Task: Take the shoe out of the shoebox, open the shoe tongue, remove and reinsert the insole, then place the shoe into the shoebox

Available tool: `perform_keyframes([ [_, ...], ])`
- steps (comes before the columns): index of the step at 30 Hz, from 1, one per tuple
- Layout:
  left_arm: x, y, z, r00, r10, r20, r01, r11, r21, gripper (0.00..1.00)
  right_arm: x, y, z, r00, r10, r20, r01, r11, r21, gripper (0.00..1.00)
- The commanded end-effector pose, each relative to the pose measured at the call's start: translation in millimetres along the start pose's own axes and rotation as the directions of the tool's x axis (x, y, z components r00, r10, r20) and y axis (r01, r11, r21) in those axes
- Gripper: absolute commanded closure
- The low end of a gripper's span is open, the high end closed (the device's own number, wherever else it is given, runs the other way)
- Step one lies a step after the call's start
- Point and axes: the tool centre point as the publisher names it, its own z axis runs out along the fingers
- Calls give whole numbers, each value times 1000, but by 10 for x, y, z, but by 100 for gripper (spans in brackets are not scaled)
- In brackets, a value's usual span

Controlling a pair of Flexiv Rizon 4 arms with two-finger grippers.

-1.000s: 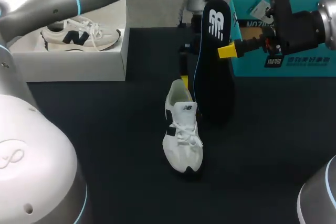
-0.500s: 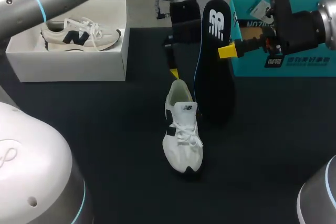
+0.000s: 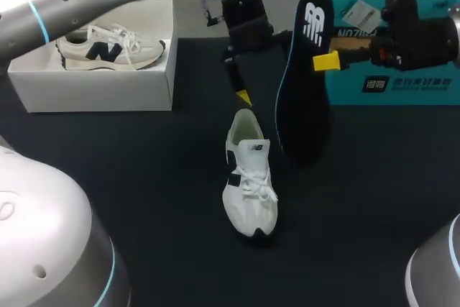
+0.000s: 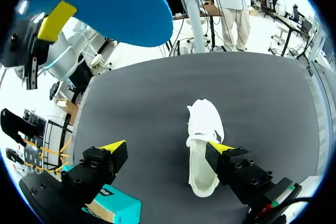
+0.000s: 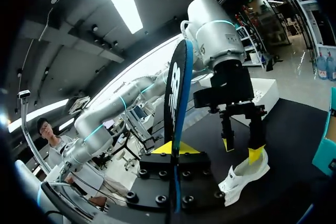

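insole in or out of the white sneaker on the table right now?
Out: the black insole stands upright, clamped in the right end effector, apart from the white sneaker.

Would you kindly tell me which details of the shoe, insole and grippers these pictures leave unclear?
Head view: the far finger of the right gripper, hidden behind the insole.
Head view: toe interior of the shoe, covered by its upper.
Right wrist view: the insole's near end, cut off by the rim.
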Motion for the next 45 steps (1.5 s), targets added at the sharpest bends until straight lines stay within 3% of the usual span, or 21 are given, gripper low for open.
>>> perform_keyframes([
  [1,185,-136,-111,966,47,253,-42,999,-24,0,-104,-87,-284,998,36,-46,-38,998,-51,100],
  [9,154,-288,-322,882,125,454,-99,992,-79,0,-255,-24,-566,986,143,-82,-149,986,-76,100],
  [21,49,-693,-615,711,263,653,-215,964,-154,0,-417,42,-653,970,200,-139,-217,968,-125,100],
  [38,22,-721,-640,691,257,676,-240,963,-122,0,-417,42,-653,970,200,-139,-217,968,-125,100],
  [41,-37,-718,-644,649,304,697,-231,952,-200,0,-456,176,-699,955,249,-162,-277,944,-178,100],
  [45,-134,-749,-689,606,340,719,-234,940,-248,0,-491,306,-744,920,329,-213,-371,906,-204,100],
])
